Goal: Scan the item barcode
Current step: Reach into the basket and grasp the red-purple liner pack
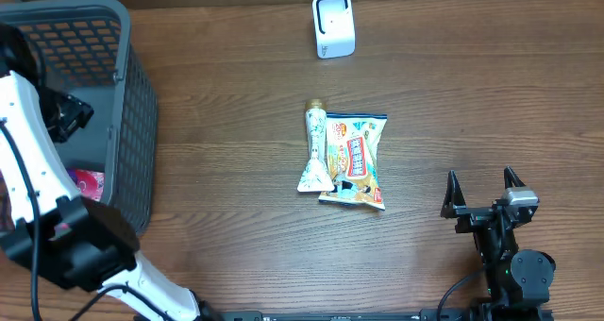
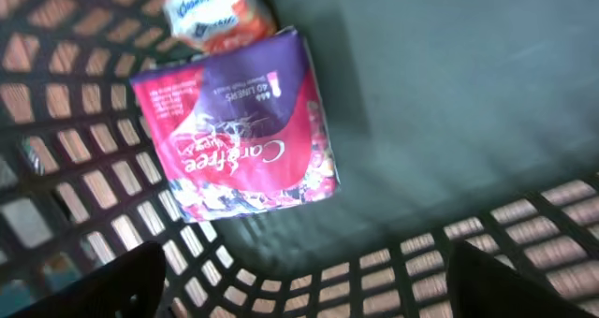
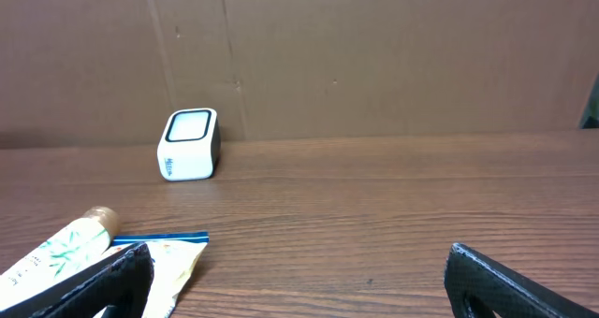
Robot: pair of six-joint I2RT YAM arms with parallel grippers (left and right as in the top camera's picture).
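Basket: a dark grey mesh basket (image 1: 132, 94) stands at the left edge of the counter (image 1: 236, 255), and my left arm reaches down into it.
Left fingers: my left fingers (image 2: 103, 285) are spread wide apart with nothing between them. The tips show at both lower corners of the wrist view, above the basket floor and clear of the packet.
Pink packet: the Carefree liner packet (image 2: 239, 122), pink and purple, lies flat on the basket floor by the mesh wall. From overhead I see only a corner of it (image 1: 85, 182).
Tissue pack: a small white and orange pack (image 2: 211, 14) sits at the packet's far end; I cannot tell if they touch.
Tube: a pale tube (image 1: 316, 146) lies mid-counter, cap toward the far edge, against the snack bag's left side.
Scanner: the white scanner (image 1: 332, 25) stands near the far edge, well apart from the items.
Snack bag: a printed snack bag (image 1: 356, 160) lies flat mid-counter.
Right fingers: my right fingers (image 3: 505, 276) rest near the near right corner, wide apart and empty, aimed at the far edge.
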